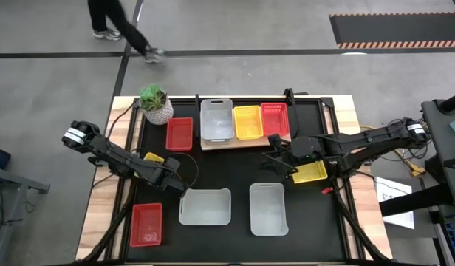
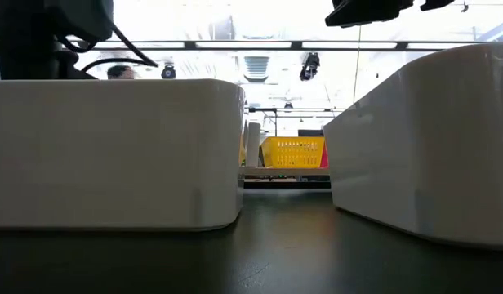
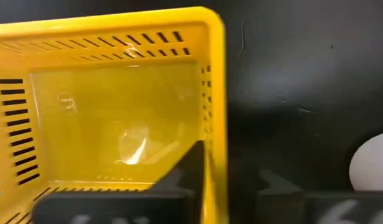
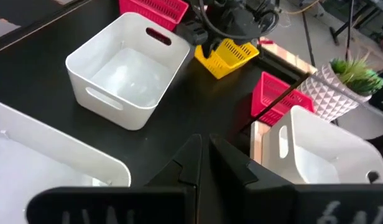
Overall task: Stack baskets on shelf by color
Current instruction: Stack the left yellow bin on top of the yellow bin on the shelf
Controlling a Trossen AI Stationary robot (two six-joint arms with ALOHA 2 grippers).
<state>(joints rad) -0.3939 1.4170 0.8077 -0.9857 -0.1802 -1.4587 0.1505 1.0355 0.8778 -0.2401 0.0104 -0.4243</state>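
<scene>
A potted plant (image 1: 155, 103) stands at the black mat's (image 1: 242, 181) far-left corner.

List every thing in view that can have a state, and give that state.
left gripper: open around left yellow basket's wall
right gripper: shut, empty
left yellow basket: not yet gripped
right yellow basket: upright on mat, under right arm
shelf: bears shelf baskets, side by side

Light-brown wood-grain shelf board (image 1: 235, 143): mostly covered by baskets in high view.
Yellow mesh-walled plastic basket (image 3: 110, 112): cut off by left wrist picture's edge.
Person (image 1: 113, 22): cropped above legs.
</scene>
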